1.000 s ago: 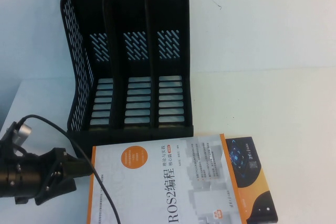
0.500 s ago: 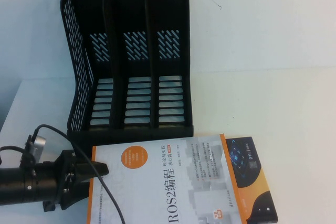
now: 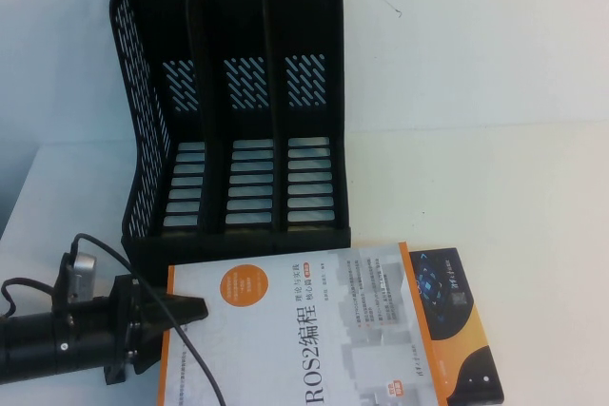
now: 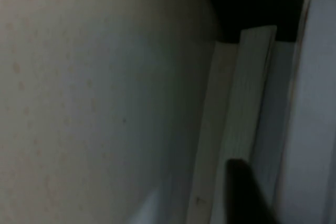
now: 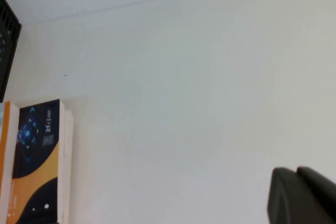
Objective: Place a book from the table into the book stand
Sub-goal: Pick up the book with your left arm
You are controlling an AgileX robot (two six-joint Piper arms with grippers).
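1. The white counter fills the lower part of my high view and carries everything else.
2. The black book stand sits toward the far left of the counter, its three slots open toward me and all holding nothing, the perforated side wall on its left.
3. The book, white-grey with orange edge stripes, an orange circle and "ROS2" on the cover, lies flat on other books just in front of the stand, its far edge close to the stand's base. It overlaps the black book with orange-blue artwork, which shows at its right side.
4. My left gripper lies low at the near left, pointing right, its tip over the book's left edge, beside the orange circle. I see the page edges close up in the left wrist view with one dark finger against them; I cannot tell how wide the fingers stand.
5. My right gripper shows only as a dark corner in its own wrist view, above bare counter, well apart from the black book; I cannot tell its finger state.
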